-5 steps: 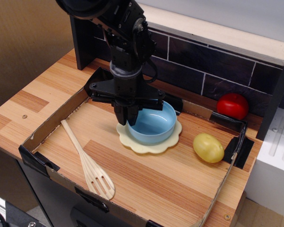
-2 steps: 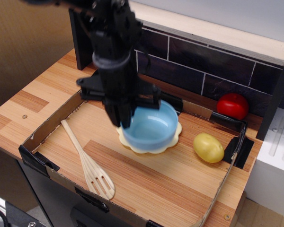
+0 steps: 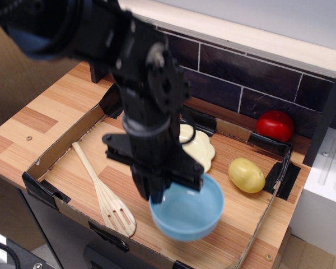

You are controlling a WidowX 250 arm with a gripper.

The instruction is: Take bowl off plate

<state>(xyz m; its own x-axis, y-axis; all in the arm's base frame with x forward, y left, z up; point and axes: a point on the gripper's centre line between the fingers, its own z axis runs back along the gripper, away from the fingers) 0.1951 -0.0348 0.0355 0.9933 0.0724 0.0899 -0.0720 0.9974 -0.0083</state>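
Observation.image: I am holding the round light blue plastic bowl by its far-left rim, fingers pinching it, clear of the scalloped cream-yellow plate behind.

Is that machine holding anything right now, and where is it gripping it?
Yes: its hand pinches the light blue bowl by the left side of its rim, away from the plate.

Plate uncovered; spoon left, potato toy right; wood between bare.
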